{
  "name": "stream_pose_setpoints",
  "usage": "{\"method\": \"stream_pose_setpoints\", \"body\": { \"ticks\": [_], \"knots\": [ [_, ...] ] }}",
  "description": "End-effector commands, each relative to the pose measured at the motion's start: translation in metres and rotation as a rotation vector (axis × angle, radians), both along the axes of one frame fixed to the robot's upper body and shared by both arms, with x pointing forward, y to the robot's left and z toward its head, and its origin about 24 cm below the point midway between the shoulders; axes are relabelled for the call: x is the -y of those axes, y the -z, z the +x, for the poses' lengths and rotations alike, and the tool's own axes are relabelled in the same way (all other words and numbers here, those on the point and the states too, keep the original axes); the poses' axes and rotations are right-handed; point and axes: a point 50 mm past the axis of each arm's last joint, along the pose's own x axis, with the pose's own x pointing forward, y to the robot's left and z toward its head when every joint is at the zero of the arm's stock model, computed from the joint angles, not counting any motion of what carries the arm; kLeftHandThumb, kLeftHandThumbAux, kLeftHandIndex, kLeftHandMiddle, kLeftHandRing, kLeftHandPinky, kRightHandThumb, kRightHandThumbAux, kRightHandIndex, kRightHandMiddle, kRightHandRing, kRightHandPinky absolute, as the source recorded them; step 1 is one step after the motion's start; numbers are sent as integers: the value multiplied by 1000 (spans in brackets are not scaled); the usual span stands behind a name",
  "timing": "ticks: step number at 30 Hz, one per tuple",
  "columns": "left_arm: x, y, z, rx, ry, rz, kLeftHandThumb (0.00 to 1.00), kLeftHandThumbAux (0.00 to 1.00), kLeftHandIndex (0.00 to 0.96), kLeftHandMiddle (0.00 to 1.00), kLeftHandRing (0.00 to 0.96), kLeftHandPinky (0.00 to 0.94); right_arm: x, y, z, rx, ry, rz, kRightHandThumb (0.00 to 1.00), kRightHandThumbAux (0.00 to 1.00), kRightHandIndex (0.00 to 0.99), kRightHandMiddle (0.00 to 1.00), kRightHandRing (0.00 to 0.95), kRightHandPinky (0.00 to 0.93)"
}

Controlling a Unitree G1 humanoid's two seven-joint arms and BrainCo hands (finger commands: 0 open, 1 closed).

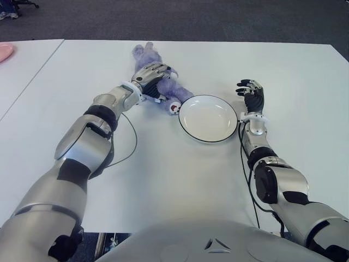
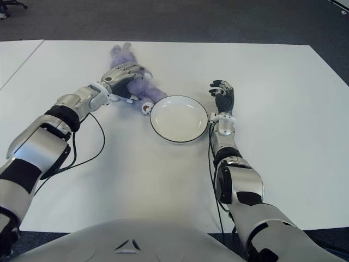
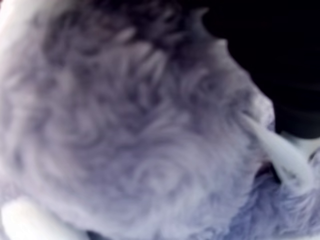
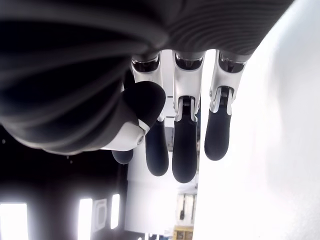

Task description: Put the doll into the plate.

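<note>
A purple plush doll (image 1: 166, 87) lies on the white table (image 1: 163, 174), just left of and behind a white plate (image 1: 208, 118) with a dark rim. My left hand (image 1: 154, 73) lies over the doll's middle with its fingers nearly straight. Purple fur (image 3: 140, 130) fills the left wrist view. The doll's head (image 1: 143, 52) sticks out beyond the hand, and a foot (image 1: 174, 107) nearly touches the plate's rim. My right hand (image 1: 252, 95) shows just right of the plate, fingers (image 4: 185, 145) relaxed and holding nothing.
A pink object (image 1: 4, 52) sits at the far left on a neighbouring table. A black cable (image 1: 128, 147) loops over the table beside my left forearm. Dark floor (image 1: 191, 19) lies beyond the table's far edge.
</note>
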Motion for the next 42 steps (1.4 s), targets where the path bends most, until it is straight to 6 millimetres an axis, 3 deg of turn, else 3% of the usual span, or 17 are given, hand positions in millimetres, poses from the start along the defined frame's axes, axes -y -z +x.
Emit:
{"method": "stream_pose_setpoints", "body": {
  "ticks": [1,6,12,17,22,26,29,31,33,36,42],
  "knots": [
    [-19,66,-29,-417,-93,270,11,578,345,0,0,0,-16,106,-83,-476,19,86,1000,699,356,404,460,407],
    [-19,69,-28,-465,-127,322,10,566,339,0,0,0,-15,106,-83,-469,24,84,1000,700,356,396,461,403],
    [-19,79,-32,-473,-175,442,22,472,225,0,0,0,-14,105,-84,-454,25,68,1000,702,372,382,467,390],
    [-24,87,-35,-435,-198,540,48,430,195,0,0,0,-13,104,-84,-449,29,64,1000,701,387,378,464,398],
    [-24,93,-38,-349,-194,711,106,411,166,0,2,91,-12,104,-85,-444,34,64,1000,698,395,376,458,413],
    [-25,96,-40,-293,-212,773,159,444,188,68,124,254,-12,105,-85,-449,32,68,1000,698,386,379,458,414],
    [-27,96,-39,-227,-212,811,226,519,277,204,231,325,-12,105,-85,-452,33,77,1000,698,376,386,458,415],
    [-28,93,-38,-170,-191,831,291,571,362,326,351,423,-13,105,-85,-453,35,80,1000,698,372,392,458,415],
    [-30,91,-37,-138,-177,842,532,649,403,482,501,557,-13,106,-85,-454,37,81,1000,698,367,399,458,415],
    [-34,89,-36,-105,-165,833,646,684,423,568,587,642,-13,106,-85,-457,38,80,1000,698,363,403,458,414],
    [-34,85,-35,-27,-142,736,709,697,438,705,724,792,-14,106,-86,-459,39,84,1000,701,365,412,472,390]
  ]
}}
